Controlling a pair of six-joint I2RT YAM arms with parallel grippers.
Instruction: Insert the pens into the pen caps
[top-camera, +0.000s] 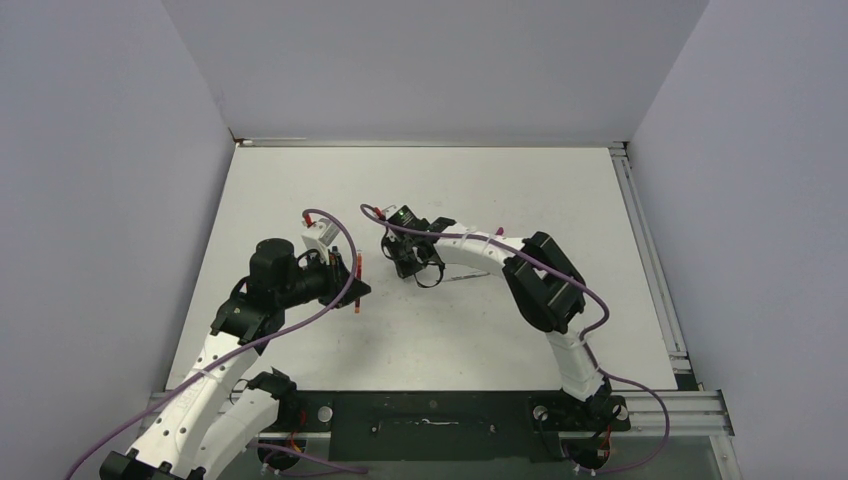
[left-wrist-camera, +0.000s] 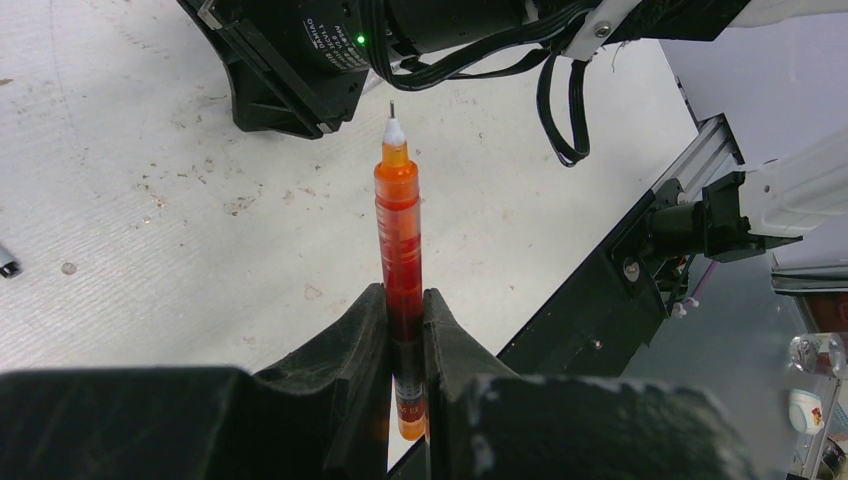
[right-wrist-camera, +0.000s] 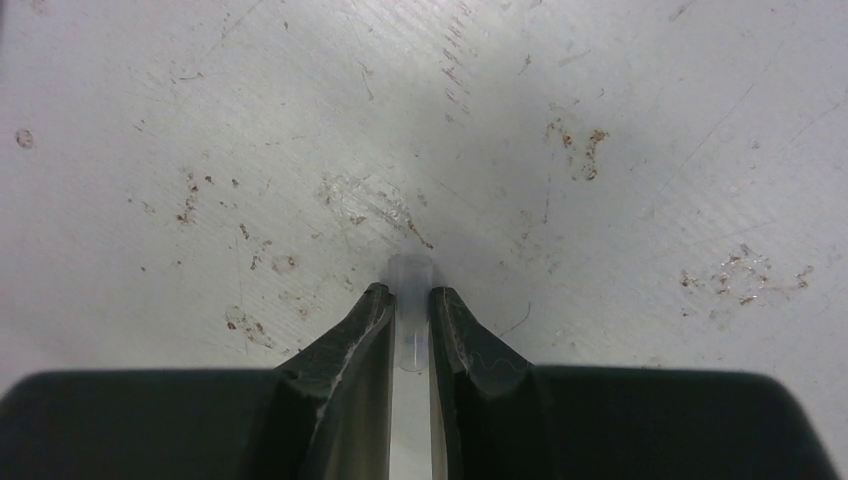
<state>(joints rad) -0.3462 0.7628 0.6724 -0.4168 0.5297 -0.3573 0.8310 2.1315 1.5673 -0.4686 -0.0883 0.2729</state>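
The left claw (left-wrist-camera: 405, 300) is clamping the red pen (left-wrist-camera: 398, 215) by its lower barrel. The pen's long axis is running crosswise through the jaws, with the needle tip pointing toward the right arm's black wrist (left-wrist-camera: 300, 60). Beyond it, the right claw (right-wrist-camera: 410, 300) is pinching a pale pen cap (right-wrist-camera: 411, 272). The cap's axis is lying across the fingers, and its end is jutting past them over the scuffed white table (right-wrist-camera: 620, 120). Grey walls (top-camera: 430, 70) are enclosing the far edge.

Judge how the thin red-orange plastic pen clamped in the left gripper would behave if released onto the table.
Probably stiff: the thin red-orange plastic pen stands straight out of the left gripper with no sag. Likely light, being slim translucent plastic. Its round barrel would probably roll on the flat white table.
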